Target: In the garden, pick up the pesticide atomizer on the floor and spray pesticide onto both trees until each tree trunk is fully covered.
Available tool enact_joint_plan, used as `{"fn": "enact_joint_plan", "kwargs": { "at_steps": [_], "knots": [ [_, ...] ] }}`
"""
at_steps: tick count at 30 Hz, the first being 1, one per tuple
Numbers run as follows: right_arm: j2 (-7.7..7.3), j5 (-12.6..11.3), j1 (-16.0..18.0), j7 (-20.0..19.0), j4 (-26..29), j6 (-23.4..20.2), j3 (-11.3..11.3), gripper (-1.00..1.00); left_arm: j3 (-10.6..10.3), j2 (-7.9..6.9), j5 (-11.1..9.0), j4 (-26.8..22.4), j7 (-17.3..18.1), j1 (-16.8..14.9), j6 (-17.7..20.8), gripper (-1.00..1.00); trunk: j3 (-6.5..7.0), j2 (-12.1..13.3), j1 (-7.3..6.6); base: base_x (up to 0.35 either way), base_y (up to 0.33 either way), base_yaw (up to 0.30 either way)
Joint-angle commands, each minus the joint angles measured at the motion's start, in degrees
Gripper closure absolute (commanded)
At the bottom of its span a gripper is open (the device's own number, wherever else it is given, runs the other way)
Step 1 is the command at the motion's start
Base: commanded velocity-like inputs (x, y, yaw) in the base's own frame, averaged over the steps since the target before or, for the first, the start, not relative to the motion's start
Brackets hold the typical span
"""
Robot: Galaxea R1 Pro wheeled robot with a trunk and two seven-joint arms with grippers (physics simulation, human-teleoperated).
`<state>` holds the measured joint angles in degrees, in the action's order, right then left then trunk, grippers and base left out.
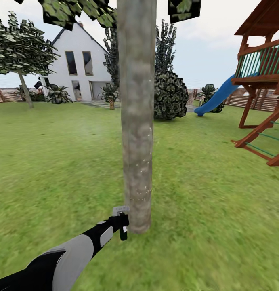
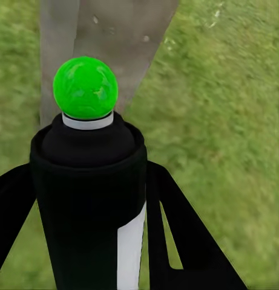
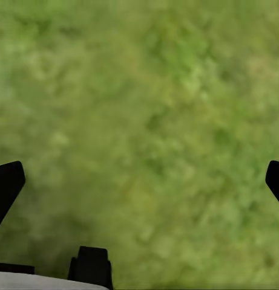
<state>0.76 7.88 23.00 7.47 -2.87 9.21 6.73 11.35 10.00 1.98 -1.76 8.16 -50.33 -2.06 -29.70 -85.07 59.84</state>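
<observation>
Several trees [image 1: 136,113] [image 1: 22,48], one atomizer [image 2: 91,199], one house [image 1: 80,64].

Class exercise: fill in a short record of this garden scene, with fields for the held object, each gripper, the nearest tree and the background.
held object: pesticide atomizer, dark bottle with green ball top
left gripper: shut on the atomizer, low beside the tree trunk
right gripper: open, over lawn
trunk surface: pale specks on lower part
background: white house, wooden playset, blue slide
</observation>
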Motion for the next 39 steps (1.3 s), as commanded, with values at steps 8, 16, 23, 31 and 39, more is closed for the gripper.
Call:
{"fn": "enact_joint_plan", "kwargs": {
  "at_steps": [8,16,23,31,39],
  "knots": [
    [0.03,0.38,0.12,0.44,-0.29,0.35,0.35,-1.00,0.14,0.00,0.30,0.01,0.11,-0.03,-0.31,1.00,-0.06,-0.03,-0.01,-0.096,0.095,-0.224],
    [-0.30,0.38,0.12,0.70,-0.27,0.56,0.25,-1.00,-0.45,0.00,0.01,-7.50,0.29,-0.03,9.19,1.00,-0.06,-0.03,-0.01,-0.021,-0.002,-0.016],
    [-0.41,0.46,0.12,0.76,-0.26,0.55,0.30,-1.00,-4.78,0.00,-0.26,-42.22,0.16,-0.03,40.37,1.00,-0.06,-0.03,-0.01,0.000,0.000,0.000],
    [-0.41,0.47,0.12,0.72,-0.29,0.55,0.30,-1.00,-5.63,0.00,-0.38,-59.97,0.01,-3.44,57.88,1.00,-0.06,-0.03,-0.01,0.000,0.000,0.000],
    [-0.41,0.60,-0.18,0.71,-0.28,0.55,0.30,-1.00,-5.64,0.00,-0.26,-50.05,0.01,-21.82,58.49,1.00,-0.06,-0.03,-0.01,0.000,0.000,0.000]
  ]
}}
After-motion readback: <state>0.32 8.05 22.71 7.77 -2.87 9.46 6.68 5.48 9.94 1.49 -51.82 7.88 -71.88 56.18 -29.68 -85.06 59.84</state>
